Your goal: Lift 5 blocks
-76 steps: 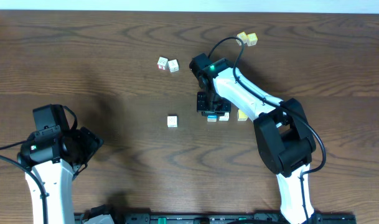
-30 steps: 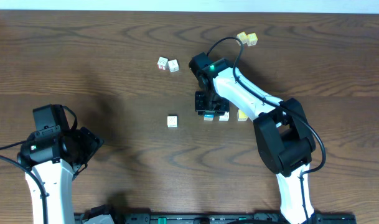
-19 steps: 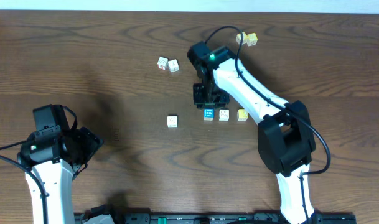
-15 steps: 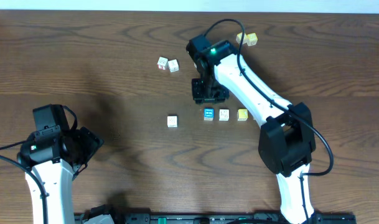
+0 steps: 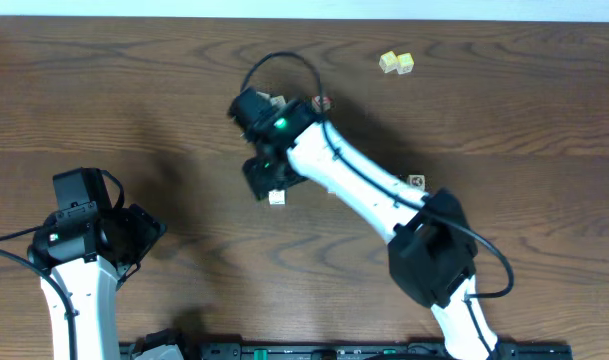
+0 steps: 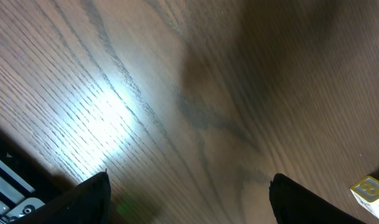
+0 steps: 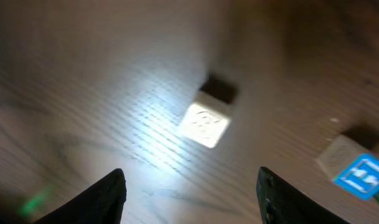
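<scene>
The right gripper (image 7: 190, 180) hangs low over the counter (image 5: 134, 90), its fingers spread and nothing between them. A white cube (image 7: 205, 123) lies on the wood just ahead of the fingertips, touching neither. A blue-faced cube (image 7: 362, 174) rests further off to one side, at the edge of the wrist view. The left gripper (image 6: 189, 183) is also spread wide and empty, well apart from these blocks. A pale yellow-green pair of cubes (image 5: 396, 63) sits near the far edge.
</scene>
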Action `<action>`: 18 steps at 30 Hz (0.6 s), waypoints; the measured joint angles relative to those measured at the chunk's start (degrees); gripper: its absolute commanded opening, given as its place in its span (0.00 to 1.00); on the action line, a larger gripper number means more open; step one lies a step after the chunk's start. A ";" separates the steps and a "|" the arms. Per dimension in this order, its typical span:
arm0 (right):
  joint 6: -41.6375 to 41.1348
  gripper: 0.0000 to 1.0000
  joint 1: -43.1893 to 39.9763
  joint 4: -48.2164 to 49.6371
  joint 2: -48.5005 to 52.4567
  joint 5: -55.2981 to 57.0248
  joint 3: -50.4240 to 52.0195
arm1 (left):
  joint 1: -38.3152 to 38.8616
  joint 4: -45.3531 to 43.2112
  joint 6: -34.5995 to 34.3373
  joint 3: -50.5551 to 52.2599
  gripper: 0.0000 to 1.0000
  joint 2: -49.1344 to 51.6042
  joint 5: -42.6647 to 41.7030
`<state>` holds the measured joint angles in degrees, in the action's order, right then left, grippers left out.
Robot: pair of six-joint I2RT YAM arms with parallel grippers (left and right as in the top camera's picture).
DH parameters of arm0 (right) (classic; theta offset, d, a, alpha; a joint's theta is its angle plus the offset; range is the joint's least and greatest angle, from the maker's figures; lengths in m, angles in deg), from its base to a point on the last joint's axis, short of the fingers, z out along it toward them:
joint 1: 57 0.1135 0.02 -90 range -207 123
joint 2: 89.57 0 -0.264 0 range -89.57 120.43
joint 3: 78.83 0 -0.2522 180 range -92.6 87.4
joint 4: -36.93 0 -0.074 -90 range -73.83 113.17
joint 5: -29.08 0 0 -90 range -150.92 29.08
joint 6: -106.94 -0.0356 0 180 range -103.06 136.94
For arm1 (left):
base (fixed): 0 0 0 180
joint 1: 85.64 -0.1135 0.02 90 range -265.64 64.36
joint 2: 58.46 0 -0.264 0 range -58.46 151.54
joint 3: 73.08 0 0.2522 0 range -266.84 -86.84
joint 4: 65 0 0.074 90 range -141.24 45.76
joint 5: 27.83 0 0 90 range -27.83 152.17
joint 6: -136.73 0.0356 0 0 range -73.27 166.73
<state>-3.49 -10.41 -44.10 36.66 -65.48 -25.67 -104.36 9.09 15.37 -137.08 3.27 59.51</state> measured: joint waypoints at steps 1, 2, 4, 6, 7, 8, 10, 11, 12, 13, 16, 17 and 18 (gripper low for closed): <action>-0.42 0.63 0.81 0.28 0.11 0.74 0.00 | 0.02 0.07 0.00 0.00 0.82 0.00 -0.02; -1.05 0.62 1.31 0.59 0.28 1.27 0.00 | 0.00 0.09 0.00 0.00 0.82 0.00 -0.02; -2.86 0.61 1.90 0.94 0.94 2.27 0.00 | 0.00 0.11 0.00 0.00 0.82 0.00 -0.02; -4.85 0.61 1.99 1.16 1.92 3.15 0.00 | 0.02 0.11 0.00 0.00 0.82 0.00 -0.02; -6.03 0.62 1.99 1.22 2.75 3.52 0.00 | 0.00 0.11 0.00 0.00 0.82 0.00 -0.02; -7.06 0.63 1.97 1.25 3.69 3.85 0.00 | 0.02 0.11 0.00 0.00 0.82 0.00 -0.02; -8.46 0.63 1.97 1.62 5.60 4.39 0.02 | 0.02 0.11 0.00 0.00 0.82 0.00 -0.02; -9.11 0.63 1.88 1.99 6.75 4.50 0.07 | 0.00 0.11 0.00 0.00 0.82 0.00 -0.02; -9.62 0.63 1.86 2.25 7.76 4.61 0.13 | 0.02 0.11 0.00 0.00 0.82 0.00 -0.02; -10.12 0.63 1.86 2.38 8.57 4.63 0.24 | 0.00 0.11 0.00 0.00 0.82 0.00 -0.02; -11.37 0.61 1.86 2.60 10.19 4.59 0.63 | 0.00 0.11 0.00 0.00 0.82 0.00 -0.02; -11.69 0.61 1.86 2.75 10.25 4.61 0.76 | 0.02 0.11 0.00 0.00 0.82 0.00 -0.02; -12.02 0.59 1.86 3.02 10.25 4.61 0.79 | 0.02 0.11 0.00 0.00 0.82 0.00 -0.02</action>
<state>-15.51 -8.55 -41.08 46.91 -60.87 -24.89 -104.34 9.20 15.37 -137.08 3.27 59.49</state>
